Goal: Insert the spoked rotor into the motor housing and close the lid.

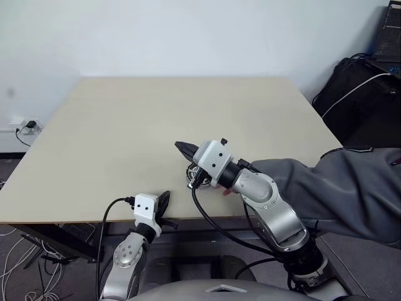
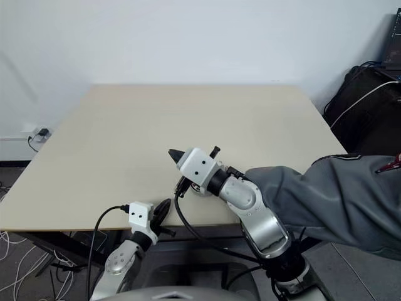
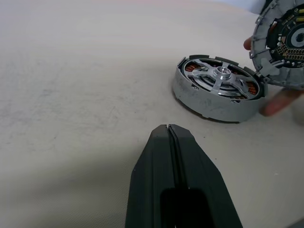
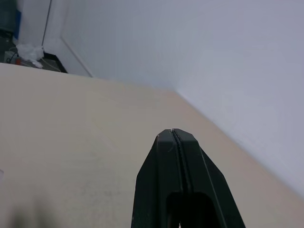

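A plain beige worktop [image 1: 125, 138] stands against a white wall [image 1: 188, 31]. A black bag [image 1: 351, 94] with a white cable [image 1: 354, 91] sits at its far right corner. A wall socket [image 1: 28, 126] shows low on the left, loose cables [image 1: 15, 257] on the floor beneath.

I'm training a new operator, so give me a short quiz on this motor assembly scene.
1. True or false: the left tool is shut and empty.
2. Where is the spoked rotor? A) seated in the motor housing; B) leaning against the wall; C) hanging off the table's edge.
3. What holds the lid tilted beside the housing?

Key: 1 true; 2 A; 3 a person's fingers.
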Controlling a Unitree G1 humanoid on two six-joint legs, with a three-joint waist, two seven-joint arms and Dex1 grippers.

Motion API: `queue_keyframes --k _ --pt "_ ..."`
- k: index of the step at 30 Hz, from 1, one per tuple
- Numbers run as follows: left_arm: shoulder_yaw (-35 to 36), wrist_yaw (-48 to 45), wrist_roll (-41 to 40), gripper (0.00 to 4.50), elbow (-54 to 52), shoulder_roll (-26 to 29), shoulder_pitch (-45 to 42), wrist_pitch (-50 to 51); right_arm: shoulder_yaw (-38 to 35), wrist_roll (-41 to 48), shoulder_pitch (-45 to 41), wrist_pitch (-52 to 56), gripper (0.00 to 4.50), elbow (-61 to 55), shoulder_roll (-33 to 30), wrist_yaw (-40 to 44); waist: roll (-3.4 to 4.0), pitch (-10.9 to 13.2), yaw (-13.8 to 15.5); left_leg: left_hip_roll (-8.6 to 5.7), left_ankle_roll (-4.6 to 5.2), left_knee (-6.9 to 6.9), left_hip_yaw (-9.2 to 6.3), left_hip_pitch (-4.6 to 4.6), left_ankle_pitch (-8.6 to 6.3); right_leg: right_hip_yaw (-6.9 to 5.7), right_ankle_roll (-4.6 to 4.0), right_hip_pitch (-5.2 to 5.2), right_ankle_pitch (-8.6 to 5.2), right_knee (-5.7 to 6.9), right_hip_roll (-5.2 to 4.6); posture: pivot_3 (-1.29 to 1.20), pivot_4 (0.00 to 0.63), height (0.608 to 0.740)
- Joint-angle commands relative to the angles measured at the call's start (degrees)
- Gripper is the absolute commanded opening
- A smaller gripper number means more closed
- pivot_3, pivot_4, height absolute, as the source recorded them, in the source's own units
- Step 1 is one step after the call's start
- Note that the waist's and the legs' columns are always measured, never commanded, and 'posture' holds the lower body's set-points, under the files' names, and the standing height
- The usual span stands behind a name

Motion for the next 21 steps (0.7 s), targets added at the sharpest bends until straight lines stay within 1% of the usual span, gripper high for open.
queue_keyframes --k 1,9,19,21 --pt "0.1 0.0 0.3 0.00 -2.2 0.2 -0.4 -0.1 -0.4 -0.1 -0.4 -0.1 0.02 -1.3 0.5 0.1 0.00 0.0 0.0 0.00 0.00 0.00 0.00 0.00 0.00 0.00 0.00 0.00 0.00 0.00 0.00 0.00 0.000 0.740" --pt "0.2 -0.1 0.2 0.00 -2.2 0.3 -0.5 -0.1 -0.4 0.3 -0.5 1.8 0.02 -1.2 0.2 1.3 0.00 0.0 0.0 0.00 0.00 0.00 0.00 0.00 0.00 0.00 0.00 0.00 0.00 0.00 0.00 0.00 0.000 0.740" --pt "0.1 -0.1 0.2 0.00 -1.9 0.1 -1.0 0.0 0.1 2.3 -3.2 5.4 0.02 0.0 -3.6 8.9 0.00 0.0 0.0 0.00 0.00 0.01 0.00 0.01 0.00 -0.01 0.00 0.00 0.00 0.01 0.00 0.00 0.000 0.740" --pt "0.1 0.0 0.2 0.00 -1.9 0.1 -0.9 -0.1 0.0 3.1 -3.9 8.0 0.02 0.4 -3.9 10.1 0.00 0.0 0.0 0.00 0.00 0.01 0.00 0.01 0.00 -0.01 0.00 0.00 0.00 0.02 0.01 0.00 0.000 0.740"
